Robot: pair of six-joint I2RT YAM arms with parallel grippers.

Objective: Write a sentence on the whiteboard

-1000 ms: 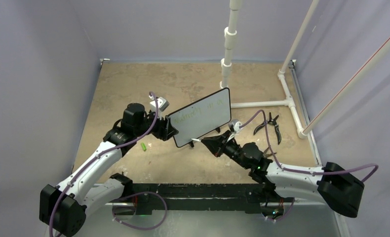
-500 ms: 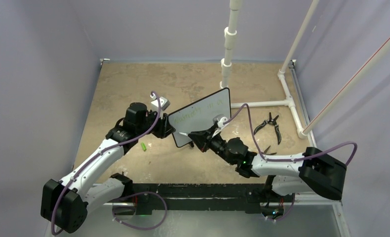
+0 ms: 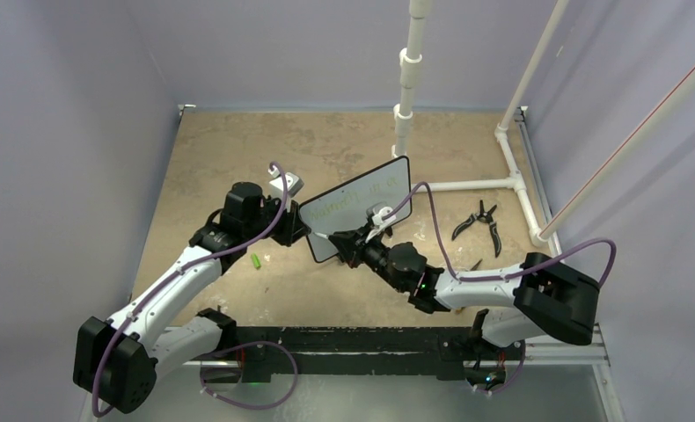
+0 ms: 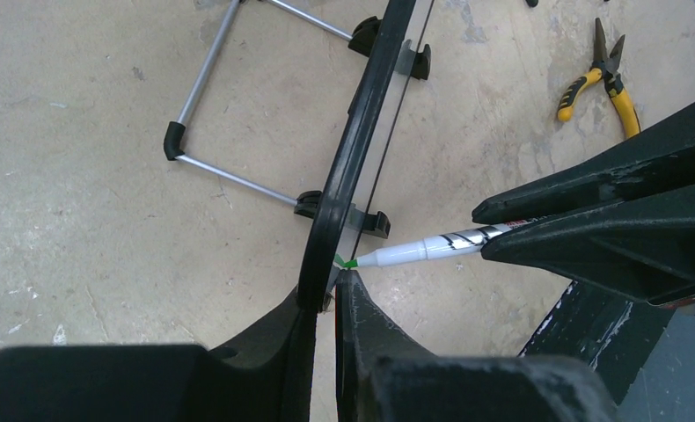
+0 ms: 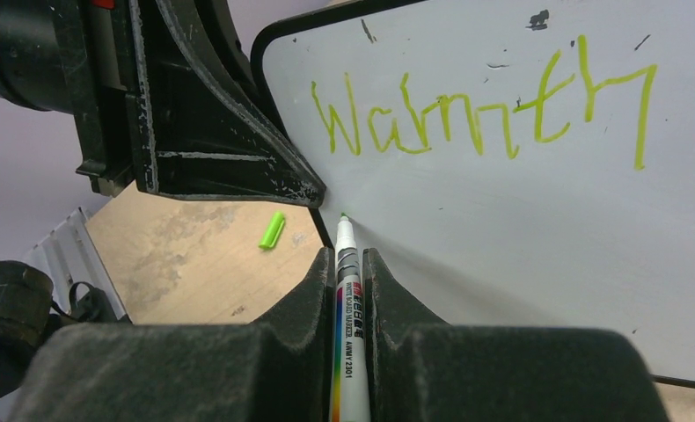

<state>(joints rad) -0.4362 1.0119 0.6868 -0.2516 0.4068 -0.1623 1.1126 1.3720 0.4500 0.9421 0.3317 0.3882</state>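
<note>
The whiteboard (image 3: 366, 204) stands tilted on the table, its black frame edge-on in the left wrist view (image 4: 354, 145). My left gripper (image 3: 303, 230) (image 4: 326, 288) is shut on the board's left edge, one finger on each face. Green handwriting, the sentence (image 5: 476, 114), reads "Warmth" on the upper line; it looks faint from above (image 3: 353, 202). My right gripper (image 3: 351, 243) (image 5: 351, 257) is shut on a white marker (image 5: 351, 343) (image 4: 423, 251). The marker's green tip touches the board's lower left area, just beside the left finger.
A green marker cap (image 3: 256, 260) (image 5: 272, 230) lies on the table left of the board. Pliers (image 3: 480, 220) (image 4: 603, 75) lie to the right. A white pipe frame (image 3: 406, 97) stands behind. The board's wire stand (image 4: 205, 110) rests behind it.
My right gripper carried the marker left and forward, from off the board's lower right to its lower left. The left gripper's fingers closed onto the board's left edge.
</note>
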